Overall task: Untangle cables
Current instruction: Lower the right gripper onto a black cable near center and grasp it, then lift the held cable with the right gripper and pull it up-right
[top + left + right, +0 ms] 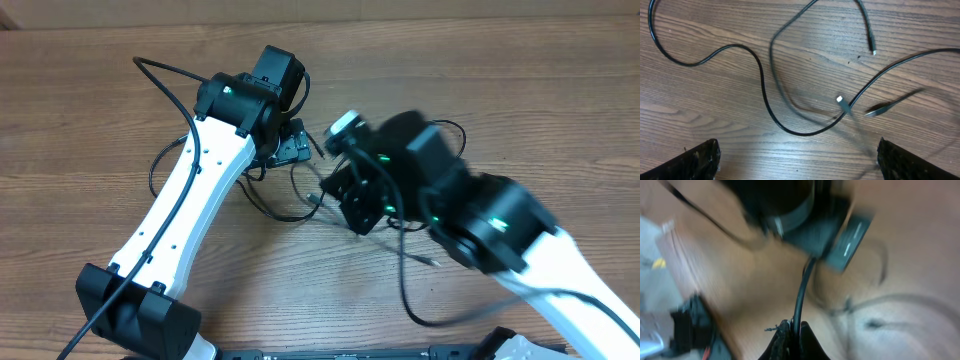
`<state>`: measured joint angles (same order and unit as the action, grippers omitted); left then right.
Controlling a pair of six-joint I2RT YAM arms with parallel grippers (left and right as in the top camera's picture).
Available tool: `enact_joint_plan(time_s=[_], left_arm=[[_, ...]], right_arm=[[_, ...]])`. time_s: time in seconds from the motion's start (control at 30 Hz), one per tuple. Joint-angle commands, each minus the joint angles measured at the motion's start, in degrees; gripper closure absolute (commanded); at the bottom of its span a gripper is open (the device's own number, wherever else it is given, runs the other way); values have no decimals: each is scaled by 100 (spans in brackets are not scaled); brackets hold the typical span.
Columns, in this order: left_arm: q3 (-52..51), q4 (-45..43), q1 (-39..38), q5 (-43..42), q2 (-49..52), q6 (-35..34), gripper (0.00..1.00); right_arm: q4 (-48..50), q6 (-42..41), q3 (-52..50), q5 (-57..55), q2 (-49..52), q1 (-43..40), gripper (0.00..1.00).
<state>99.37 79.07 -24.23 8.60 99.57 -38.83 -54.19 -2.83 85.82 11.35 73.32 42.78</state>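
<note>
1. The cables (pixel 805 134) are thin black cords lying in loose, crossing curves at the centre of the table (pixel 500 90), between the two arms. Expect them to be light and limp, and likely to drag their neighbours along
2. Small plugs (pixel 840 99) tip their ends. Your best hold is probably the cord just behind a plug
3. The right gripper (pixel 792 341), though blurred, is clenched on one cable that runs towards twelve o'clock
4. The left gripper (pixel 797 162) hangs spread wide and empty, with its fingers (pixel 700 160) at seven and five o'clock
5. The table is matt brown wood grain
</note>
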Motion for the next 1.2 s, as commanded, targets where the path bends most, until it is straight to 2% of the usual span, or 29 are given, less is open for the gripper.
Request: enact_joint_plan(time_s=[0.0, 0.27, 0.53, 0.63, 0.8, 1.07, 1.17], left_arm=[[9, -7, 22, -31, 42, 72, 0], [9, -7, 22, -31, 42, 72, 0], [9, -7, 22, -31, 42, 72, 0], [9, -7, 22, -28, 42, 72, 0], [9, -7, 22, -31, 42, 72, 0], [9, -7, 22, -31, 42, 70, 0], [9, -7, 22, -31, 42, 70, 0]], right_arm=[[352, -13, 284, -750, -483, 22, 96], [1025, -15, 339, -2208, -977, 22, 96], [2068, -15, 380, -2686, -977, 22, 96], [2052, -13, 459, -3091, -977, 22, 96], [1147, -28, 470, -3491, -977, 22, 96], [-1128, -1303, 470, -3668, -979, 22, 96], [-1504, -1534, 470, -3993, -977, 22, 96]])
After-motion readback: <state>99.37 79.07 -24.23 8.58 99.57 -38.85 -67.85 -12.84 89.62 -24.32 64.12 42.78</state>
